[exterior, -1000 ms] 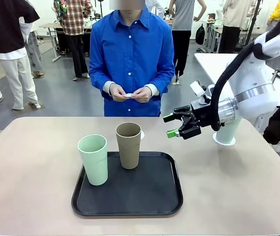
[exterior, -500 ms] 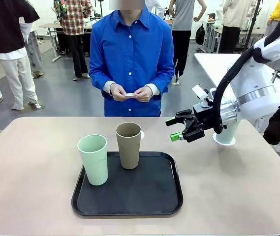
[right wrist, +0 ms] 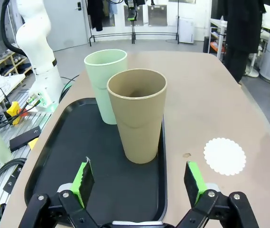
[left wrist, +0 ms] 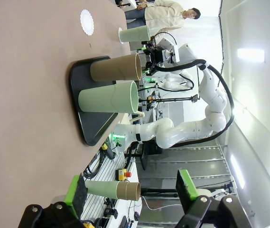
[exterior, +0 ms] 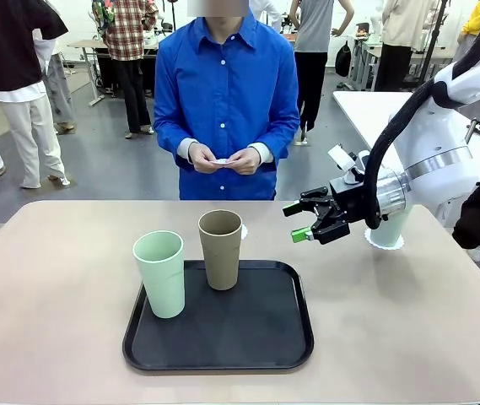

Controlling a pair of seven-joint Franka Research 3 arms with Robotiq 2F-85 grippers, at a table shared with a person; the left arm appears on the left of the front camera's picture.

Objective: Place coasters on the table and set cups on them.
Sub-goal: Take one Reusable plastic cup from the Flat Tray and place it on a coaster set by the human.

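– Beige-pink table [exterior: 54, 295], busy workshop room behind it. Start at the right gripper [exterior: 297, 221]: what is it doing?

– Its jaws are spread wide, with the green pads well apart. Nothing is between them and nothing is touched. It hangs in the air off the far right corner of the black tray [exterior: 248, 325], pointing back toward it.

– What does it face?

– Its wrist view looks straight at the olive-brown cup [right wrist: 137, 118], upright on the tray near the tray's far edge, with a clear gap between cup and pads. A mint cup [right wrist: 105, 80] stands upright on the tray too, toward its left side and close beside the brown one without touching it.

– And the left gripper [left wrist: 132, 194]?

– Released as well. Its two fingers stand apart with nothing in their grip, well off the tray's left side.

– Where are the coasters?

– A bare coaster [right wrist: 224, 156] lies flat on the table just beyond the tray's far edge, behind the olive-brown cup. A second coaster [exterior: 383, 245] lies well to the right of the tray and carries the second mint cup [left wrist: 135, 34]. From the front, the right arm partly hides that cup.

– The person?

– Standing across the table from the tray. The person's hands [exterior: 223, 160] are together at the waist, pinching a small white thing. I cannot tell what it is.
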